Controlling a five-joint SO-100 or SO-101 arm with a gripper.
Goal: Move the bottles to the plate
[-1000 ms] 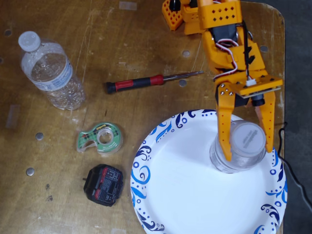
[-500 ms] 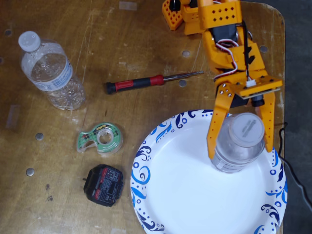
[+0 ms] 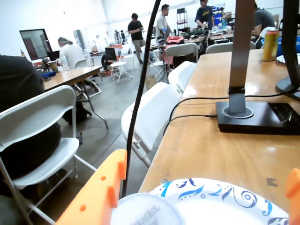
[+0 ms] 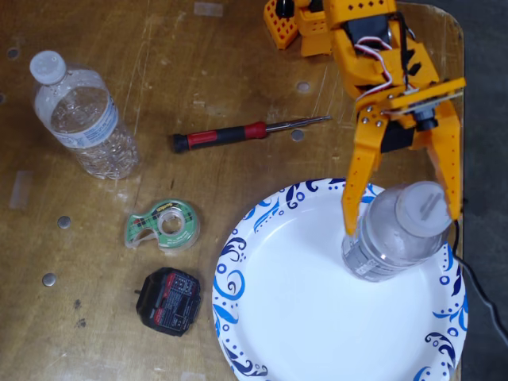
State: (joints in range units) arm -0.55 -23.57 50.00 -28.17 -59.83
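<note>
Nearest the wrist camera, the orange two-finger gripper (image 4: 403,224) stood spread, its jaws either side of the clear plastic bottle with a white cap (image 4: 398,229) but seemingly not squeezing it, probably because the bottle, leaning a little, already rested on the large round white paper plate with blue swirls (image 4: 302,317). Farther off across the scuffed wooden table (image 4: 198,71) stood the second bottle, crinkled, clear and pale-blue-labelled (image 4: 82,116), upright and yet to be moved.
</note>
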